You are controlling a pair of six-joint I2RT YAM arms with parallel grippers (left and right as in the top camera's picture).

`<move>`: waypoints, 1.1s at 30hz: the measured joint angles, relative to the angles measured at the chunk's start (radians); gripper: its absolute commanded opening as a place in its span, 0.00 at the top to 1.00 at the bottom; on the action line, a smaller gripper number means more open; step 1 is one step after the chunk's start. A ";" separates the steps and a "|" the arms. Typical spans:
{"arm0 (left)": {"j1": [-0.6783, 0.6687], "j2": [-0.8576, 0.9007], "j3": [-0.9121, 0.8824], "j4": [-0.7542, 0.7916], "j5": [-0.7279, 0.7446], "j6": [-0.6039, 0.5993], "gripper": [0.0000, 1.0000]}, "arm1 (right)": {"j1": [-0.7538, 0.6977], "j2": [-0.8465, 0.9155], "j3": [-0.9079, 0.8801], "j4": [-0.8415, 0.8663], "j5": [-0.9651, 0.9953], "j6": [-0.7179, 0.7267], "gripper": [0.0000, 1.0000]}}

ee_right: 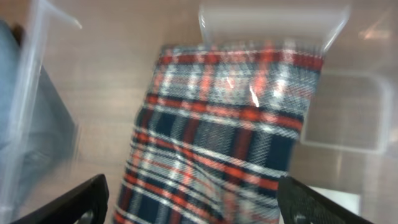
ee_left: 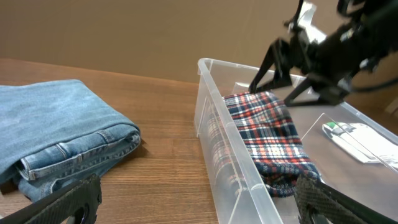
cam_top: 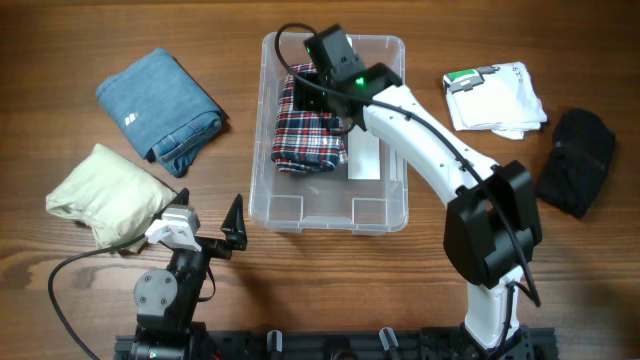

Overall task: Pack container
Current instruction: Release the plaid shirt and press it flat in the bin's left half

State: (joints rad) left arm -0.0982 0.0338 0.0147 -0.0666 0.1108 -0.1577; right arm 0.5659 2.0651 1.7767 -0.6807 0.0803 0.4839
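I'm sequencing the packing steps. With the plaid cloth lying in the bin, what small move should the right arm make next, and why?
Probably lower the right claw to the cloth in the container and close it. Its jaws stand open just above the plaid cloth, which lies ungripped inside the container, while the jeans wait on the table.

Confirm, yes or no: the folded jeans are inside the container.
No, the folded jeans lie on the table beside the container, outside its walls; the plaid cloth is what lies inside.
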 measured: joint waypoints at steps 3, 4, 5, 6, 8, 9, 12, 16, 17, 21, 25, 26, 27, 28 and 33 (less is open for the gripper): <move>0.000 0.000 0.000 0.000 0.000 0.000 0.00 | 0.000 0.000 0.103 -0.059 0.020 -0.018 0.12; 0.000 0.000 0.000 0.000 0.000 0.000 0.00 | 0.000 0.000 0.124 -0.074 0.024 -0.020 0.16; 0.000 0.000 0.000 0.000 0.000 0.000 0.00 | 0.000 0.000 0.135 -0.085 0.027 -0.022 0.20; 0.000 0.000 0.000 0.000 0.000 0.000 0.00 | 0.000 0.000 0.144 -0.099 0.029 -0.027 0.26; 0.000 0.000 0.000 0.000 0.000 0.000 0.00 | 0.000 0.000 0.148 -0.143 0.032 -0.033 0.40; 0.000 0.000 0.000 0.000 0.000 0.000 0.00 | 0.000 0.000 0.148 -0.187 0.033 -0.030 0.58; 0.000 0.000 0.000 0.000 0.000 0.000 0.00 | 0.000 0.001 0.148 -0.233 0.039 -0.036 0.91; 0.000 0.000 0.000 0.000 0.000 0.000 0.00 | 0.000 0.002 0.148 -0.308 0.073 -0.025 0.96; 0.000 0.000 0.000 0.000 0.000 0.000 0.00 | 0.000 0.002 0.148 -0.325 0.080 -0.024 0.96; 0.000 0.000 0.000 0.000 0.000 0.000 0.00 | 0.003 0.002 0.148 -0.365 0.097 -0.017 0.96; 0.000 0.000 0.000 0.000 0.000 0.000 0.00 | 0.029 0.002 0.148 -0.404 0.112 -0.017 0.96; 0.000 0.000 0.000 0.000 0.000 0.000 0.00 | 0.054 0.002 0.148 -0.416 0.119 -0.015 0.96; 0.000 0.000 0.000 0.000 0.000 0.000 0.00 | 0.070 0.002 0.148 -0.419 0.124 -0.014 0.96; 0.000 0.000 0.000 0.000 0.000 0.000 0.00 | 0.085 0.002 0.148 -0.421 0.130 -0.011 0.96; 0.000 0.000 0.000 0.000 0.000 0.000 0.00 | 0.203 -0.020 0.147 -0.448 0.206 0.032 0.96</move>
State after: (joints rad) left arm -0.0982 0.0338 0.0147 -0.0666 0.1108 -0.1577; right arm 0.7689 2.0449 1.9240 -1.1290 0.2859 0.5163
